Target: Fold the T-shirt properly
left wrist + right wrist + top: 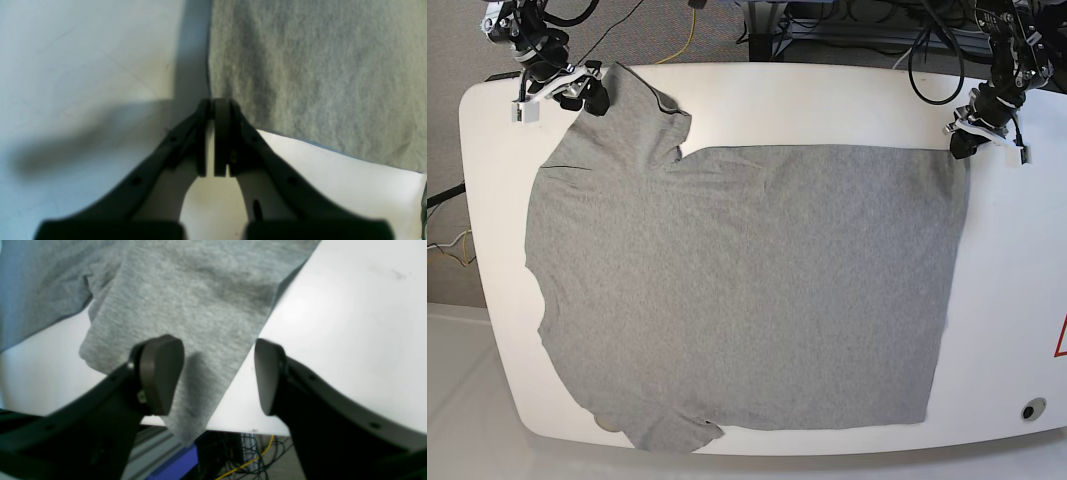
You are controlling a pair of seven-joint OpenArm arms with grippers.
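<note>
Grey cloth covers most of the white desk (pixel 1017 300). It is the T-shirt (pixel 747 290), lying flat and spread wide, most likely so it can be folded neatly. Its straight bottom edge is at 3 o'clock on the desk. Its sleeves are toward 9 o'clock, one at about 10 o'clock and one at about 7 o'clock.

The right tool (pixel 218 376) is at the far corner of the desk, at about 10 o'clock, right over the top sleeve. Its two pads stand apart, and the sleeve lies under and between them. It does not look like it is pinching the cloth. The sleeve tip hangs a little over the desk edge there. I think the tool sits here because the sleeve is the part to fold in.

The left tool (pixel 217 103) is at about 2 o'clock, at the far corner of the shirt's bottom edge. Its pads are pressed together, with the tip right at the cloth edge. I cannot tell if any cloth is caught between them.

Both arms reach down from the far side of the desk.
</note>
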